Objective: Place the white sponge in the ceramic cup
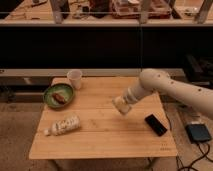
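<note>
One pale wooden surface (110, 141); on it, one small white ceramic cup (74, 79), one round green bowl (47, 98), one white patterned bottle (63, 126), one flat black phone (156, 124). One off-white rectangular sponge (120, 107) — gripped in the one hand (124, 103), above the surface right of its middle.

Dim warm light; table (100, 142) brightest; dark backdrop; gripper (123, 103) with the white sponge (120, 107) above mid-table.
</note>
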You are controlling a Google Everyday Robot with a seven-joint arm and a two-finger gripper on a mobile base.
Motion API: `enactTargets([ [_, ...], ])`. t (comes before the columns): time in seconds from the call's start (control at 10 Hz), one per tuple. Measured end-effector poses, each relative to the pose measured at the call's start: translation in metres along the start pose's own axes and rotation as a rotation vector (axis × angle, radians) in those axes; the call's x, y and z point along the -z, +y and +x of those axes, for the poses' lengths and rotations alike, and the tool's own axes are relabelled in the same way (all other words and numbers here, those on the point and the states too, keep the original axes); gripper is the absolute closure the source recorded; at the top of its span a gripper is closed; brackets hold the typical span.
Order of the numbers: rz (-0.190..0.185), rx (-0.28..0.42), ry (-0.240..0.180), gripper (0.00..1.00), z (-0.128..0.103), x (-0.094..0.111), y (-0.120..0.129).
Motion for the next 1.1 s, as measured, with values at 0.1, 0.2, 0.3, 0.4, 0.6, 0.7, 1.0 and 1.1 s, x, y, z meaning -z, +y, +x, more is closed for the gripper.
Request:
enactTargets([
  [0.1,0.004,0.055,0.072,1.00,0.046,0.004,-0.001],
  [0.2,0.005,0.084,0.115,1.00,0.072,0.008,-0.002],
  [0.3,0.004,0.093,0.131,1.00,0.081,0.011,-0.002],
  [0.4,0.004,0.093,0.133,1.00,0.082,0.011,-0.002],
  [0.6,0.004,0.093,0.134,1.00,0.082,0.011,-0.002],
  [0.7,0.004,0.092,0.134,1.00,0.081,0.011,-0.001],
  [1.0,0.029,0.135,0.153,1.00,0.096,0.006,0.003],
  [1.1,0.054,0.176,0.183,1.00,0.115,0.002,0.006],
])
